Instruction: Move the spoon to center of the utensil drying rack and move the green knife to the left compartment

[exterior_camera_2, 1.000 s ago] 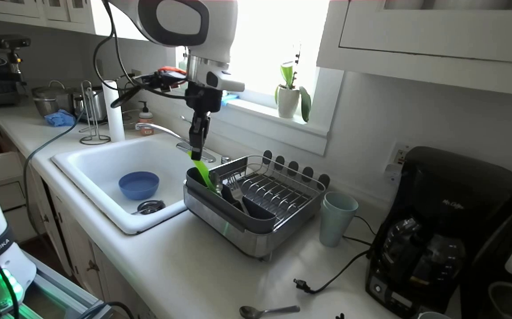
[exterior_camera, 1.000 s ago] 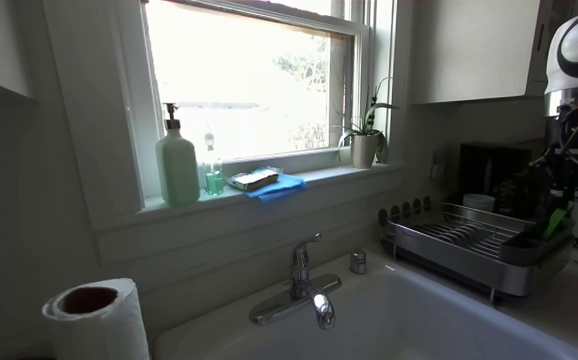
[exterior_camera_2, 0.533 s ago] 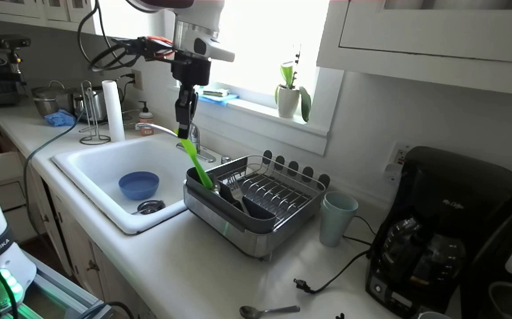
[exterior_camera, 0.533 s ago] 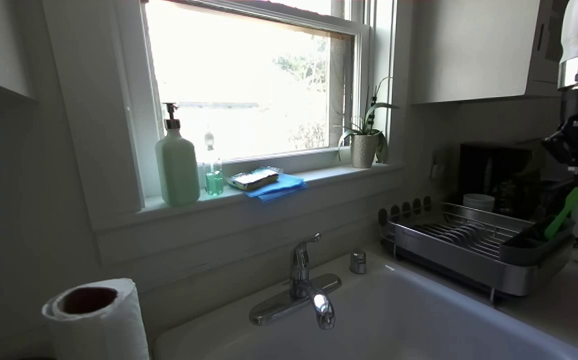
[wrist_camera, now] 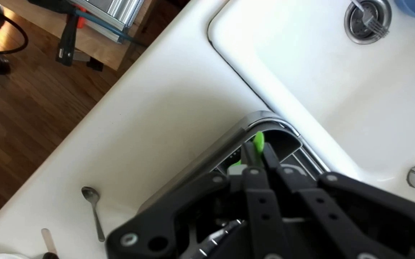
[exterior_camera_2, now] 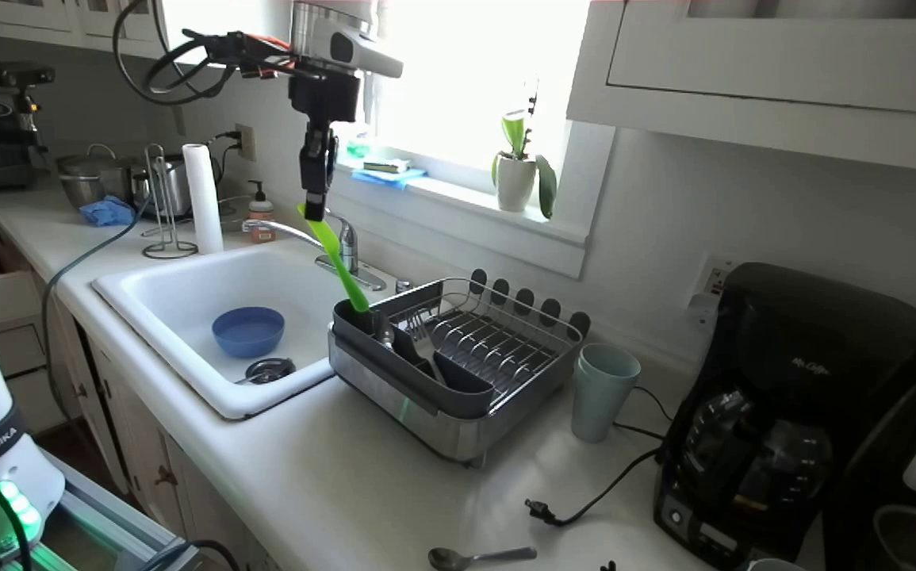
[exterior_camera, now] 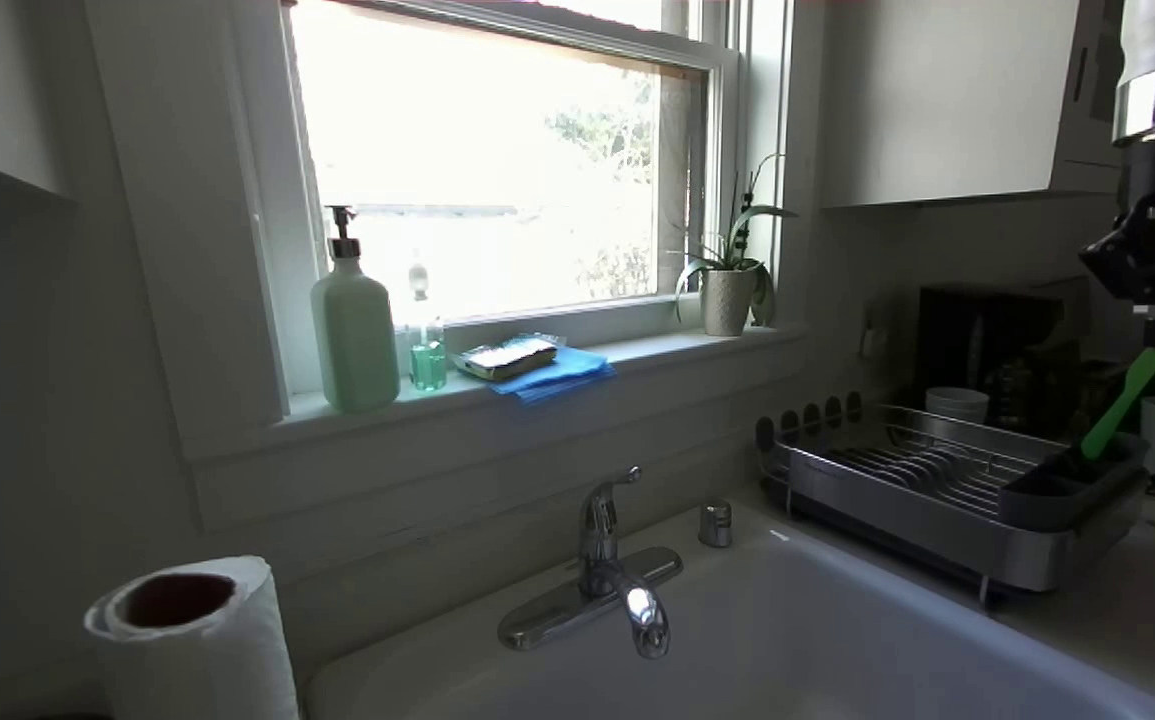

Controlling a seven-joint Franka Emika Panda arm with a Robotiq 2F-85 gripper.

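My gripper point(exterior_camera_2: 315, 212) is shut on the upper end of the green knife point(exterior_camera_2: 337, 260) and holds it tilted. In the wrist view the knife's tip point(wrist_camera: 258, 141) sticks out between the fingertips point(wrist_camera: 259, 153). The knife's lower end is at the mouth of the dark utensil holder on the utensil drying rack point(exterior_camera_2: 458, 432), at the end near the sink. I cannot tell if it is still inside. A silver spoon-like utensil point(exterior_camera_2: 383, 327) and a fork point(exterior_camera_2: 423, 339) stand in the holder. Another spoon point(exterior_camera_2: 480, 557) lies on the counter, also in the wrist view point(wrist_camera: 93, 201).
The sink point(exterior_camera_2: 188, 274) with a blue bowl point(exterior_camera_2: 248, 331) adjoins the rack. The faucet point(exterior_camera: 602, 560) stands behind the sink. Stacked cups point(exterior_camera_2: 605, 392) and a coffee maker point(exterior_camera_2: 791, 412) stand beyond the rack. A wall cabinet point(exterior_camera: 947, 100) hangs above it.
My gripper has risen and, in an exterior view, shifted left toward the sink. The green knife has been drawn upward with it, showing more of its length above the holder.
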